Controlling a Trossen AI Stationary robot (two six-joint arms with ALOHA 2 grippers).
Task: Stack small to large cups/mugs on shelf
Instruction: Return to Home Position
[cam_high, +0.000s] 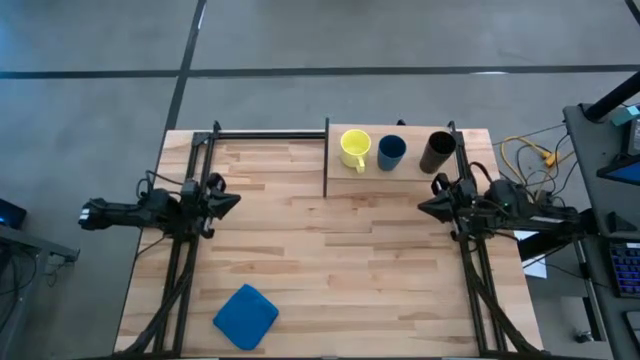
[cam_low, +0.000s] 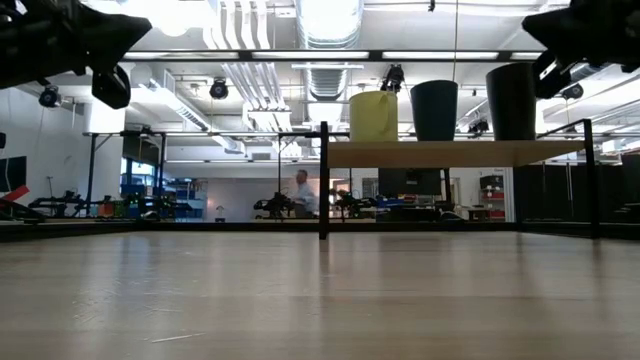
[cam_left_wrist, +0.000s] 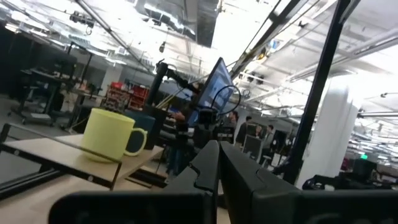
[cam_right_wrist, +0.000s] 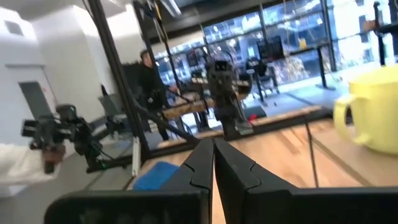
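Seemingly closed left fingers (cam_left_wrist: 204, 167), right fingers (cam_right_wrist: 203, 160); yellow mug (cam_high: 354, 148), blue cup (cam_high: 391, 152), black cup (cam_high: 438, 152) shelved.

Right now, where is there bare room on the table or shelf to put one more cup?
The table is bare in the middle, between the left gripper and right gripper, down to the blue cloth. Also bare: the far strip left of the shelf. The shelf is crowded: yellow mug, dark blue cup and black cup line it; only its right end is free.
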